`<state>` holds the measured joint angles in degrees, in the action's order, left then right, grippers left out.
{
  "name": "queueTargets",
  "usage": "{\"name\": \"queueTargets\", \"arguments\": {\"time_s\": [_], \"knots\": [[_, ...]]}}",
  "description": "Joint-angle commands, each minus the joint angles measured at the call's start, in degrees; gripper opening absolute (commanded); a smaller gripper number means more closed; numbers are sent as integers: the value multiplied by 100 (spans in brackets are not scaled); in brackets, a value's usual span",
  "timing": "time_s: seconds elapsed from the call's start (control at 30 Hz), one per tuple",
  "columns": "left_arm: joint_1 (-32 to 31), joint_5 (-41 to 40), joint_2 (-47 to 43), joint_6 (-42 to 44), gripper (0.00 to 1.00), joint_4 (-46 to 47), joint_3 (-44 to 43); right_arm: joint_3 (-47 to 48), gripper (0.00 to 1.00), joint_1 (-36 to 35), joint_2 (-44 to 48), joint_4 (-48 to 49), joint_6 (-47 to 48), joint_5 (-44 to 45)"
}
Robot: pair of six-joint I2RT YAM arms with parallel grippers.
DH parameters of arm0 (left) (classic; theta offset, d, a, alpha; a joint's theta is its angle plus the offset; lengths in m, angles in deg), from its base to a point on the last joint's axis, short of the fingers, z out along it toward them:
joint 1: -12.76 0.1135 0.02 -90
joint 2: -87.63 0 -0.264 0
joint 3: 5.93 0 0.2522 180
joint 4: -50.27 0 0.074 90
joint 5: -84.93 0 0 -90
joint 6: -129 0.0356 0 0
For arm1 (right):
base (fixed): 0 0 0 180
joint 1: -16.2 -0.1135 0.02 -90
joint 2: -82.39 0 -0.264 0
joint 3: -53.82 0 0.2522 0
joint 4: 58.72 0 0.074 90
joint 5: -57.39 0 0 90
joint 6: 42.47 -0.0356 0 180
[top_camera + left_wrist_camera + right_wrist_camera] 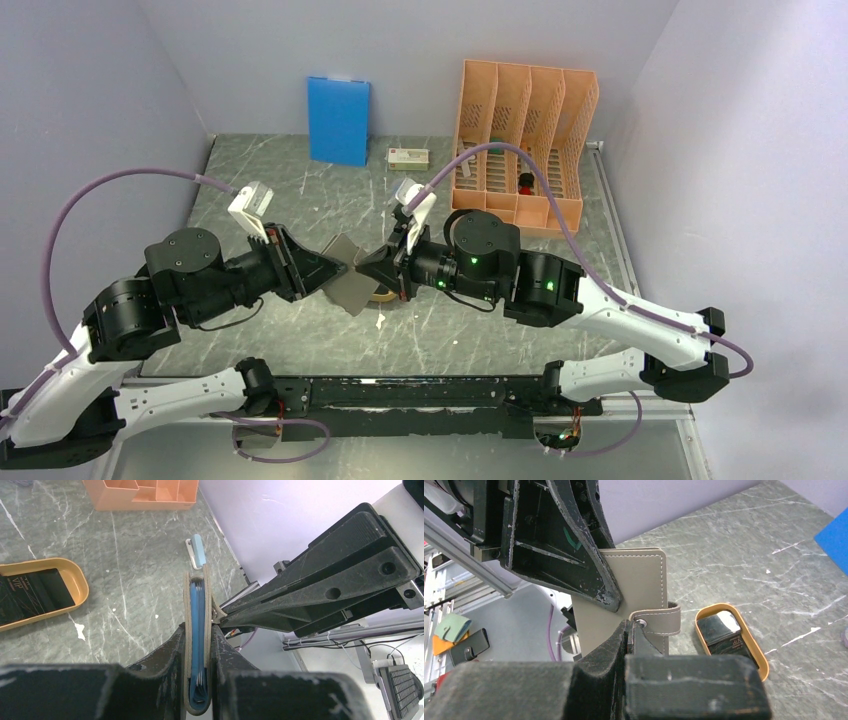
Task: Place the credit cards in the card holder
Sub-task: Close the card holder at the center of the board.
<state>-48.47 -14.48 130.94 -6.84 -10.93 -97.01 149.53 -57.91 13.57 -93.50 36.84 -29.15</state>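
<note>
The grey-taupe card holder is held above the table between both grippers. My left gripper is shut on it near the fold; the holder shows edge-on, folded almost shut, with its blue inner pockets visible. My right gripper is shut on the holder's snap strap, against the holder's taupe outer face. Black credit cards lie in a shallow orange oval tray on the table below; they also show in the right wrist view.
A tall orange slotted rack stands at the back right. A blue upright board leans on the back wall, with a small white box beside it. A small pale blue item lies on the table.
</note>
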Motion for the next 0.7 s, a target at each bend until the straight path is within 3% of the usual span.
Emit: {"name": "queueTargets", "arguments": {"time_s": [0.0, 0.67], "knots": [[-21, 17, -71, -6, 5, 376, -135, 4, 0, -8, 98, -119, -8, 41], [-20, 163, -75, -20, 5, 515, -74, -38, 0, -7, 23, 49, -42, -120]]}}
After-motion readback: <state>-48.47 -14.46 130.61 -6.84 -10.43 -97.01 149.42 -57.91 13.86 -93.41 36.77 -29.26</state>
